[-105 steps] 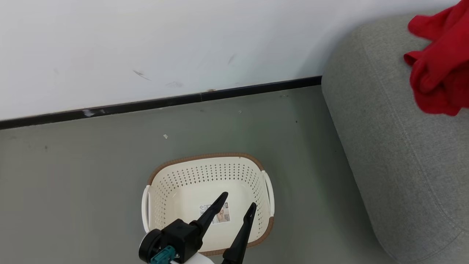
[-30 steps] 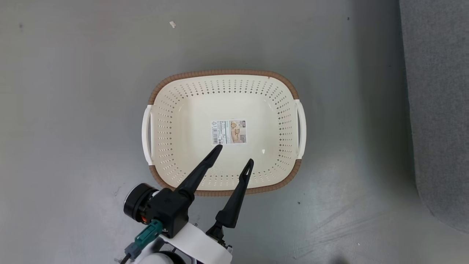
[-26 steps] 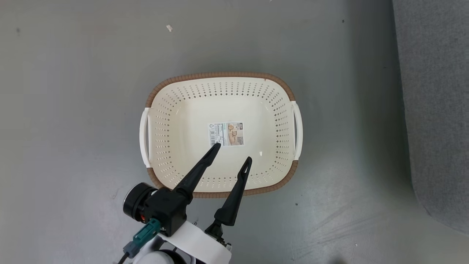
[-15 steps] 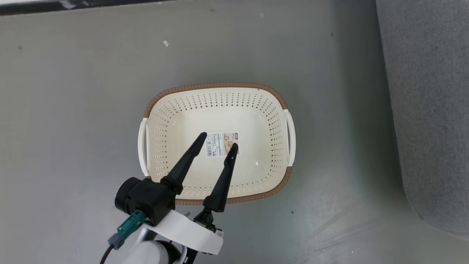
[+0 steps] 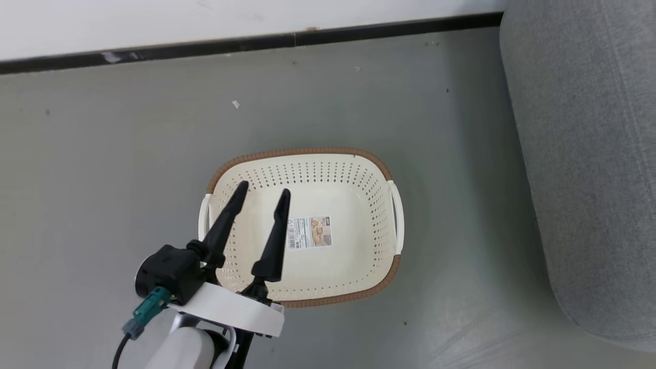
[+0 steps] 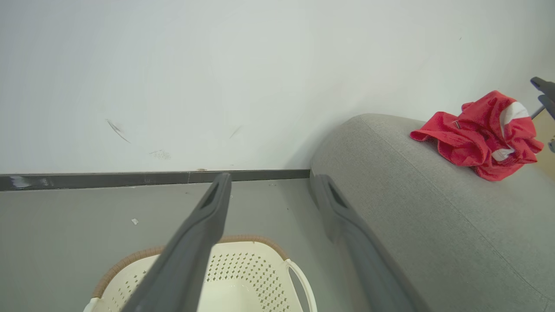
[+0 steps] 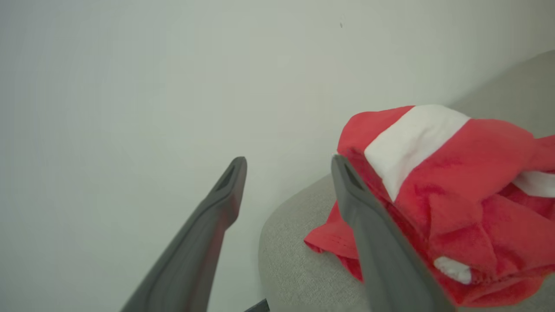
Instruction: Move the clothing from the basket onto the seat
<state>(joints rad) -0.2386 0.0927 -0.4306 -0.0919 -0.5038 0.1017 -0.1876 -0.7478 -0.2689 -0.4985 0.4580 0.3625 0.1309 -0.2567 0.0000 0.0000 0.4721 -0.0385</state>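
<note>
left end effector (image 5: 262, 188), open, now leftward; basket (image 5: 370, 205) seemingly empty; right end effector (image 7: 289, 161) open

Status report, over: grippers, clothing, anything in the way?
Left gripper open, empty, over basket. Right gripper open, empty, by clothing. Basket empty; clothing heaped on seat. No obstruction seen.

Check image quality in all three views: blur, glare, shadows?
Head view: even light, laundry basket sharp, soft shadow on the floor beside the sofa. Left wrist view: left gripper blurred, red clothing crisp. Right wrist view: soft throughout, right gripper blurred.
</note>
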